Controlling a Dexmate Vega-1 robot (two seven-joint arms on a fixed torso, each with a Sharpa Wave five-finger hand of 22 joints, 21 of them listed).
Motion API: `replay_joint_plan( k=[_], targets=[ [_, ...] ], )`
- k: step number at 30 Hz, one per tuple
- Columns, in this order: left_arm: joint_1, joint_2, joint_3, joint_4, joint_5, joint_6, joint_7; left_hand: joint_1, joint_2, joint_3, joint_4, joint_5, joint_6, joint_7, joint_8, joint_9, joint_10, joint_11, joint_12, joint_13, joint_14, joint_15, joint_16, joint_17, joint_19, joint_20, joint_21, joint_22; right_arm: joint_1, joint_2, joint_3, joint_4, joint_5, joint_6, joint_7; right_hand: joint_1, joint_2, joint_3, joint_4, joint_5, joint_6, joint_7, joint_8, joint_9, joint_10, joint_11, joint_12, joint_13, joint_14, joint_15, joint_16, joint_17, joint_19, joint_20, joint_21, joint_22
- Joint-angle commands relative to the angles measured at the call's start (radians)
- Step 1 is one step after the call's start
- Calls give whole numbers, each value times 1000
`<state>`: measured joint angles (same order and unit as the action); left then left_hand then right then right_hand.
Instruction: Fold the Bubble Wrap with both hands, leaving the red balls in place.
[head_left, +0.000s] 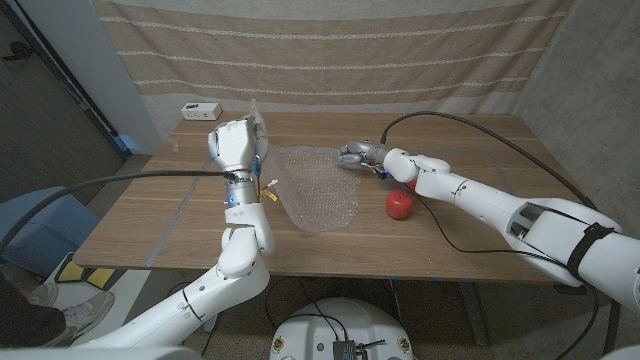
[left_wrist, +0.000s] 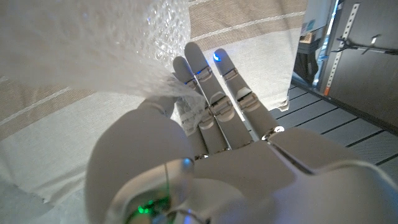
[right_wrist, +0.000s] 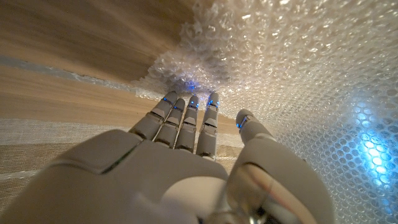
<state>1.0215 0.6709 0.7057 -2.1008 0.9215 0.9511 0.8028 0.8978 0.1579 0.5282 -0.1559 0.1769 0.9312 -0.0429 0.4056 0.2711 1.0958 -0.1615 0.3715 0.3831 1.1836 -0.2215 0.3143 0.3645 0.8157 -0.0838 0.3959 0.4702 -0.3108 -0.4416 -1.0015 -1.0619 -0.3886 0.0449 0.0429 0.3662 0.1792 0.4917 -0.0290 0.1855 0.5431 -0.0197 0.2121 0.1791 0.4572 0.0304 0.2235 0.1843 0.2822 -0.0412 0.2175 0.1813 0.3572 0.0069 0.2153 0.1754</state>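
Nearest the robot, one red ball sits in plain sight on the wooden counter, just right of the near end of the one sheet of bubble wrap; a second red ball shows only as a sliver behind the right forearm, a little farther back. The sheet lies across the middle of the counter, its near part flat, its left far edge drawn up off the wood. The left robot hand is raised above the counter at the sheet's left side; in the left wrist view a fold of the wrap is pinched between its thumb and fingers, so it is grasping the sheet. The right robot hand reaches to the sheet's far right edge; in the right wrist view its fingertips touch the wrap, fingers extended, and I cannot tell whether it grips. Farthest back, one small white box stands near the counter's far left edge; a striped curtain hangs behind.
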Motion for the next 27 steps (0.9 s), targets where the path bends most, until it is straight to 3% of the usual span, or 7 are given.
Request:
replay_joint_plan(
  k=[1,13,21,27],
  targets=[
    [-23,73,8,-5,138,-197,-121,7,-2,-6,2,4,37,-4,7,2,-11,-11,-3,8,-10,-3,-3,5,-7,1,9,5,-37,-34,23,-80,-4,-37,-2,-3,-2,5,0,6,8,1,-1,4,0,-1,-4,3,3,-46,-5,4,6,-5,2,2],
    [-79,121,-13,53,149,-499,-133,5,-5,-7,3,3,48,-9,6,-5,-8,-18,-1,20,-29,-2,-19,-1,-13,-6,24,11,-61,-52,39,-131,-12,-72,-1,-2,-2,4,0,4,13,3,-3,4,1,-1,-8,3,3,-45,-5,6,6,-6,1,2],
    [-97,221,-54,27,61,-753,-245,-3,-8,-7,9,0,48,-16,2,-12,-21,-18,-7,29,-57,2,-42,-14,-45,1,26,14,-67,-52,45,-143,-11,-89,4,0,-2,4,-1,4,12,2,-6,4,0,1,-10,3,3,-44,-5,7,6,-7,0,2],
    [-84,272,-89,-2,38,-863,-338,-7,-5,-6,12,-3,43,-22,-2,-16,-28,-15,-12,34,-70,2,-54,-20,-60,3,28,16,-64,-47,45,-137,-10,-95,6,0,-2,4,-2,3,12,3,-8,4,-1,1,-12,3,2,-43,-6,7,7,-7,0,2]
  ],
)
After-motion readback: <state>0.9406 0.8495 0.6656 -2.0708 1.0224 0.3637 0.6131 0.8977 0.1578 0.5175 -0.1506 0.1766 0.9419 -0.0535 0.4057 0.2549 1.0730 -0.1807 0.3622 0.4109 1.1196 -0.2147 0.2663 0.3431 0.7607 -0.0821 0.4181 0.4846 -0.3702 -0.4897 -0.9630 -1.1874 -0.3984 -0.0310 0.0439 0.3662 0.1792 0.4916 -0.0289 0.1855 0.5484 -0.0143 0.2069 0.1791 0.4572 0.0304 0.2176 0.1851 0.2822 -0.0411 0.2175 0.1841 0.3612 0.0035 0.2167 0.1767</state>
